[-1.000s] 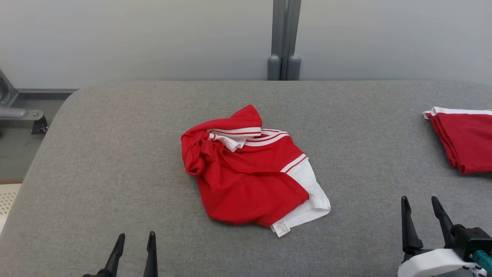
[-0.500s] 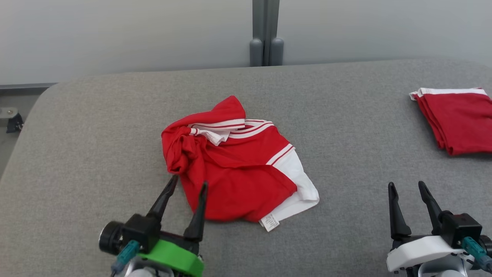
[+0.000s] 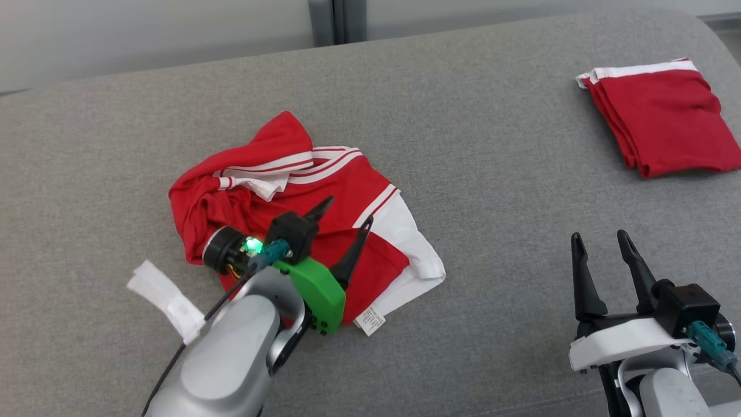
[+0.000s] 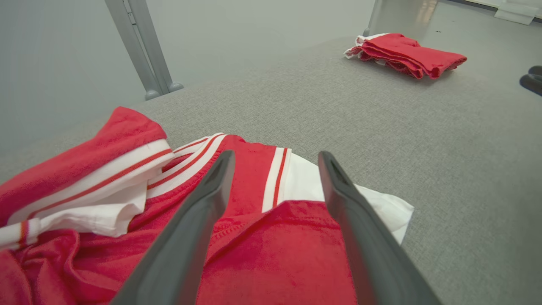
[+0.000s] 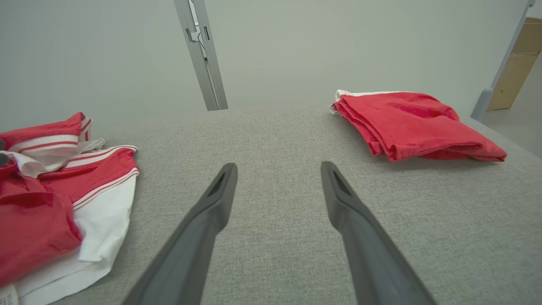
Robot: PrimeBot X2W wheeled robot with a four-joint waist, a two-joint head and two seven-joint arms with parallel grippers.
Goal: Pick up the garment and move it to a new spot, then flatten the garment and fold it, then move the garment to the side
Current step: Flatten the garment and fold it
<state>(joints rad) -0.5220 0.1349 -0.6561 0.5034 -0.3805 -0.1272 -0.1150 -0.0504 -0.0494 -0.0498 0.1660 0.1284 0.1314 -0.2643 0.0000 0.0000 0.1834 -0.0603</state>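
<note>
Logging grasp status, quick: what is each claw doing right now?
Left claw: open, over the crumpled red-and-white shirt, holding nothing.
Right claw: open, empty, over the grey table.

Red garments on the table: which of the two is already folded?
The garment at the head view's far right: it lies in a neat flat stack. The other garment, under the open left hand, is crumpled.

Place: a bare test room or lab
Table: wide grey felt-covered table [image 3: 509, 191]
Backdrop: plain pale partition panels [image 5: 106, 55], metal post [image 5: 202, 55]
Corner: cardboard box [image 5: 514, 70]
</note>
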